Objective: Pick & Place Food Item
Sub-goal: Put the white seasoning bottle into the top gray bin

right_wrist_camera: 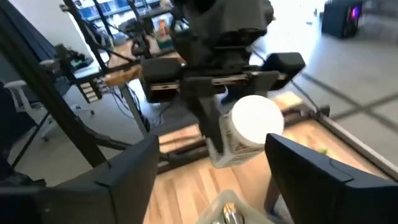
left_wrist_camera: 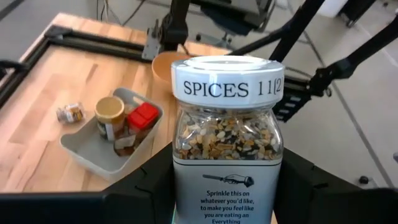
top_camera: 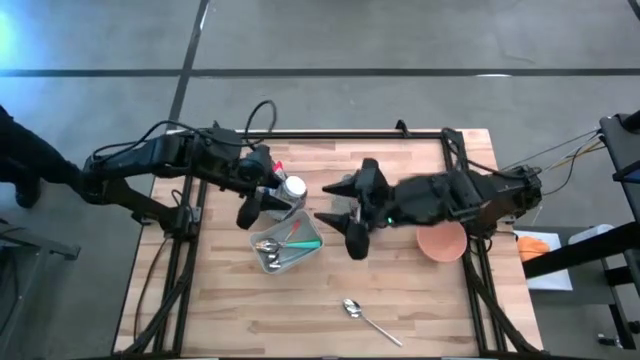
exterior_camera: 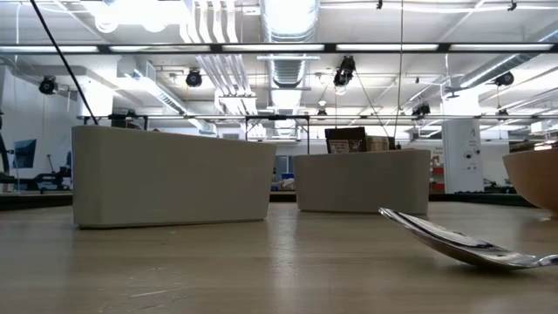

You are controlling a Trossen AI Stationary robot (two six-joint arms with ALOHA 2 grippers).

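A clear spice jar (left_wrist_camera: 227, 134) with a white lid marked SPICES is held off the table in my left gripper (top_camera: 272, 198), over the far edge of a grey tray (top_camera: 312, 240) of spoons. In the right wrist view the jar (right_wrist_camera: 252, 127) shows with its white lid toward the camera. My right gripper (top_camera: 325, 205) stands open just to the right of the jar, its fingers (right_wrist_camera: 118, 180) apart with nothing between them. A second grey tray (left_wrist_camera: 93, 152) holds two spice jars. My left gripper pinches the jar's lower body (left_wrist_camera: 180, 186) between its two fingers (left_wrist_camera: 298, 186), one on each side below the label's top. The fingers come from the table's left, slanting a little downward. The jar is lifted clear, lid end up.
A small jar (left_wrist_camera: 70, 112) lies on the wood beside the second tray. An orange bowl (top_camera: 442, 240) sits at the right edge under my right arm. A loose spoon (top_camera: 360, 315) lies near the front edge, also close in the low view (exterior_camera: 462, 240).
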